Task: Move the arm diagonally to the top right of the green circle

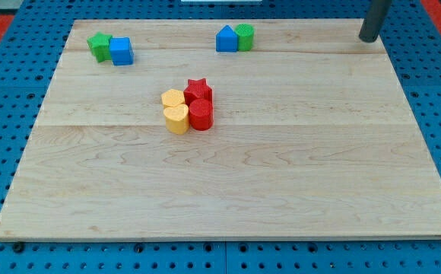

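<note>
The green circle point(245, 36) stands near the view's top, a little right of the middle, touching a blue house-shaped block point(226, 39) on its left. My tip point(368, 38) is at the board's top right corner, far to the right of the green circle and about level with it. It touches no block.
A green star point(98, 46) and a blue cube point(120, 51) sit together at the top left. A yellow hexagon point(172, 99), a yellow heart point(176, 119), a red star point(198, 90) and a red cylinder point(201, 115) cluster at mid-board. The wooden board point(281, 175) lies on blue pegboard.
</note>
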